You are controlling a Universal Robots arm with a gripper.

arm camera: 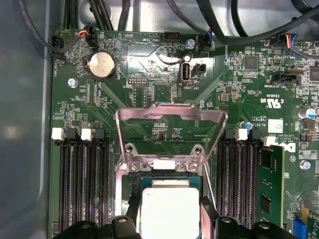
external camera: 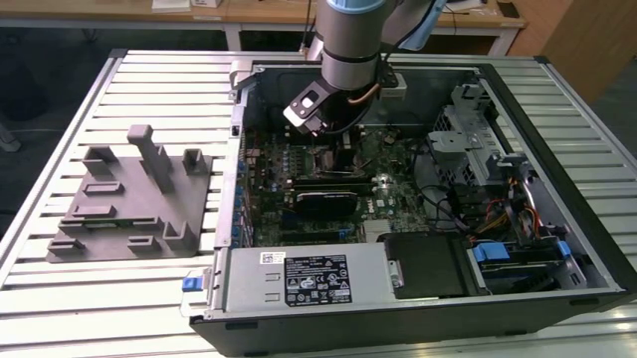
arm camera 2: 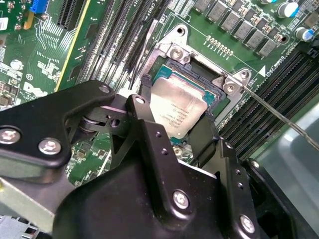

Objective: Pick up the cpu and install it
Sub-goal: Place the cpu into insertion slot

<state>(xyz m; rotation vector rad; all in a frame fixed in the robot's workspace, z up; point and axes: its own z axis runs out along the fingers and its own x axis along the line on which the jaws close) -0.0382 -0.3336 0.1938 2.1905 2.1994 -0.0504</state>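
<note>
Slatted metal table [external camera: 149, 82] holds an open case [external camera: 298, 332]; deep inside it the pincer [arm camera 2: 173, 119] is closed on the cpu [arm camera 2: 180, 107], black fingers [arm camera 2: 202, 137] pressing two opposite edges as it sits in or just over the socket [arm camera 2: 175, 50], whose hinged steel plate [arm camera: 169, 110] stands raised. I judge the chip light, rigid, slick on its brushed silver lid and fragile underneath, so the bare side edges are the right hold. Around it spread the green board [arm camera: 149, 55] and dark ribbed slots [arm camera: 82, 184], with a grey blocky fixture [external camera: 130, 201] beside the case.
</note>
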